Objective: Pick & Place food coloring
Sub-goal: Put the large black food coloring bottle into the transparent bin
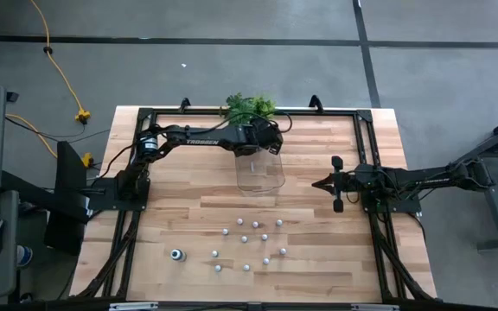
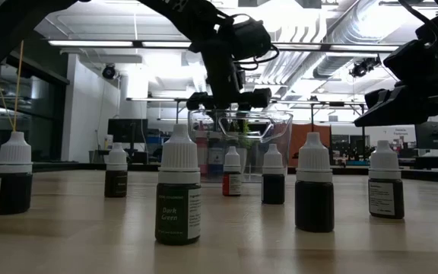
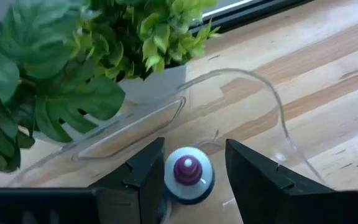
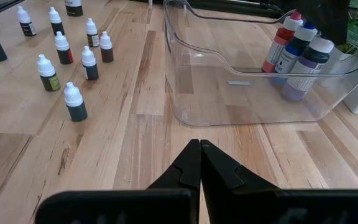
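A clear plastic tray (image 1: 259, 173) stands at the table's far middle, in front of a green plant (image 1: 249, 107). Three bigger food coloring bottles stand at its far end: a red-topped one (image 4: 279, 42), a blue one (image 4: 297, 45) and a purple-topped one (image 4: 308, 65). My left gripper (image 3: 194, 149) hangs over that end of the tray, open, one finger on each side of the purple-topped bottle (image 3: 188, 174). Several small white-capped bottles (image 1: 249, 244) stand on the near half of the table. My right gripper (image 4: 199, 144) waits shut at the right (image 1: 320, 183). My left gripper comes down slanting from above, its fingers on either side of the purple-topped bottle's cap (image 3: 188, 169). A gap shows beside one finger (image 3: 253, 171). The other finger (image 3: 148, 171) stands right against the bottle's collar; I cannot tell whether it touches. The bottle stands in the tray.
A lone darker bottle (image 1: 177, 254) stands near the front left. In the low view a bottle labelled dark green (image 2: 179, 194) is nearest. The plant's white pot (image 3: 151, 87) stands just behind the tray wall. Bare wood lies between tray and small bottles (image 4: 135, 118).
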You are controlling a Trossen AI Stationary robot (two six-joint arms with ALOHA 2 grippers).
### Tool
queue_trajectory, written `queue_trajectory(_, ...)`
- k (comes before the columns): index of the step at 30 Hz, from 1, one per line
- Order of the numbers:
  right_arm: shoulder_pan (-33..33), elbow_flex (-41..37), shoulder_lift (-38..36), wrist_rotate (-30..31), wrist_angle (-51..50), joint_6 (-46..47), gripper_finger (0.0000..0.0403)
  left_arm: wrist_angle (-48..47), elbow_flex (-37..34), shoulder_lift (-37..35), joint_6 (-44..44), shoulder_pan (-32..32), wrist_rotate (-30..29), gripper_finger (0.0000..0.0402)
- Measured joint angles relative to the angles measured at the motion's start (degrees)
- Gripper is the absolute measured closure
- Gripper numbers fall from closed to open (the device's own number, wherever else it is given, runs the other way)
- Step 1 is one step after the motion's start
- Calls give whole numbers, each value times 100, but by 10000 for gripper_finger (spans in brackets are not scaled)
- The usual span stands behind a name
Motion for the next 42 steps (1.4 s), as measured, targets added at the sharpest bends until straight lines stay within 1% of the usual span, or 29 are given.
queue_trajectory(6, -1, -1, 0, 0, -1, 0, 402, -12, 369, -7, 308, -2, -13, 238)
queue_trajectory(16, -1, 0, 1, 0, -1, 0, 402, -404, 1407, -40, 965, -49, -92, 238)
queue_trajectory(19, 0, 0, 2, 0, 0, 0, 402, -330, 1480, -219, 1220, -131, -113, 238)
queue_trajectory(24, -1, 1, 1, 0, -1, 0, 402, -463, 1481, -602, 1777, -281, -276, 238)
queue_trajectory(27, -1, -1, 1, 0, -3, 0, 402, -500, 1368, -886, 2028, -359, -286, 238)
queue_trajectory(31, 0, -1, 2, 0, -3, 0, 402, -510, 863, -1425, 2072, -429, -205, 238)
queue_trajectory(34, -2, -1, 0, 0, 2, 0, 402, -425, 160, -1990, 2123, -476, -141, 238)
queue_trajectory(39, -1, 1, 2, 0, -2, 0, 402, 126, -1478, -3176, 2069, -624, 22, 238)
queue_trajectory(42, -1, 0, 1, 0, 1, 0, 402, 315, -2422, -3907, 2042, -765, 259, 238)
